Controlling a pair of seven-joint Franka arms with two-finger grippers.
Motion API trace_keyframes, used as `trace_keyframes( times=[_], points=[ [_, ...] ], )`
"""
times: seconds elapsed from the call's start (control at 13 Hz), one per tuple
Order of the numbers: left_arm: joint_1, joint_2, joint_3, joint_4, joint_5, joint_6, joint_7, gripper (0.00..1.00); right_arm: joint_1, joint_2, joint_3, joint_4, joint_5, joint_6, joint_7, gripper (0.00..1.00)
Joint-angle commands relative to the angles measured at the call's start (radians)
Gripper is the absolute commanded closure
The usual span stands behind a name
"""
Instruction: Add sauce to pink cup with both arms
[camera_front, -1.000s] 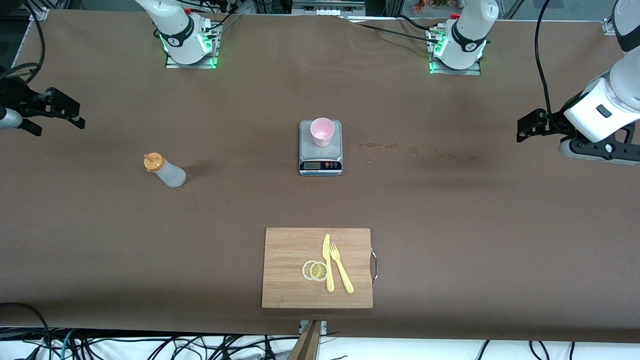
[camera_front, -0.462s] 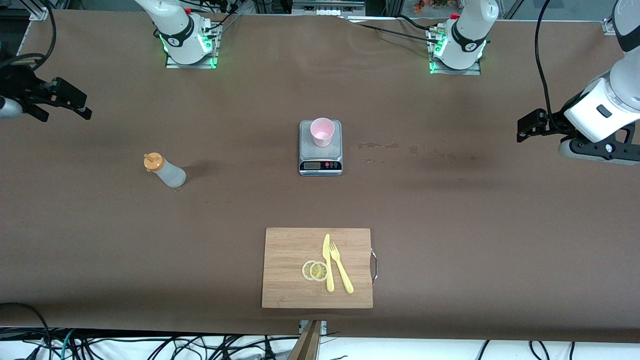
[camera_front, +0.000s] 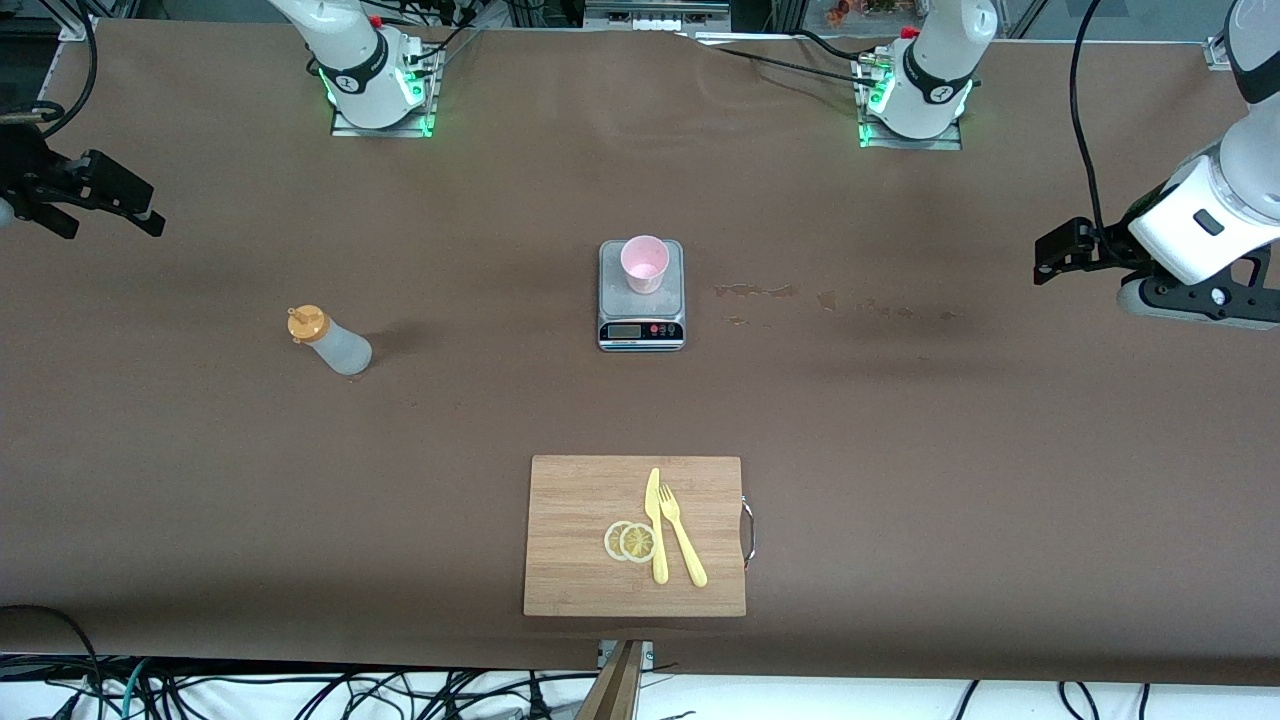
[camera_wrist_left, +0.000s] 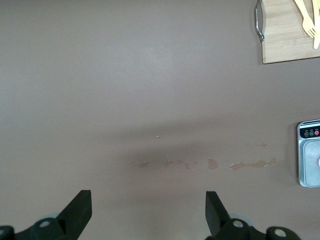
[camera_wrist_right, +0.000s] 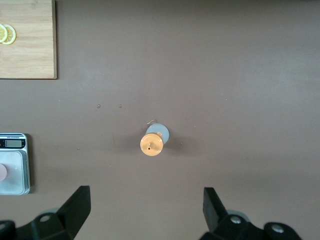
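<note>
Both arms hang raised over the ends of the brown tabletop (camera_front: 900, 420), each with jaws spread wide and holding nothing. The right gripper (camera_wrist_right: 145, 212) points straight down over bare tabletop near the sauce (camera_front: 331, 341), a translucent whitish bottle with an orange cap, standing upright toward the right arm's end. The left gripper (camera_wrist_left: 149, 215) waits over dried stains (camera_wrist_left: 210, 163). The pink cup (camera_front: 644, 264), smooth and tapered, stands on the grey scale (camera_front: 641, 325), farther from the front camera than the wooden cutting board (camera_front: 580, 540).

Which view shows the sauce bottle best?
The front view: the sauce bottle shows side-on, orange cap and body, standing on the table. The right wrist view sees mostly its cap from above. The left wrist view misses it.
</note>
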Motion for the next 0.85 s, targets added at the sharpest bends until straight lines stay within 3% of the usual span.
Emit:
trace_keyframes(
  times=[0.0,0.77],
  points=[
    [-0.001,0.007,0.002,0.024,-0.004,-0.016,0.008,0.0,0.017,-0.002,-0.013,0.011,-0.012,-0.02,-0.001,0.0],
    [-0.001,0.009,0.002,0.026,-0.004,-0.016,0.008,0.0,0.016,0.005,-0.015,0.011,-0.011,-0.056,-0.053,0.0]
  ],
)
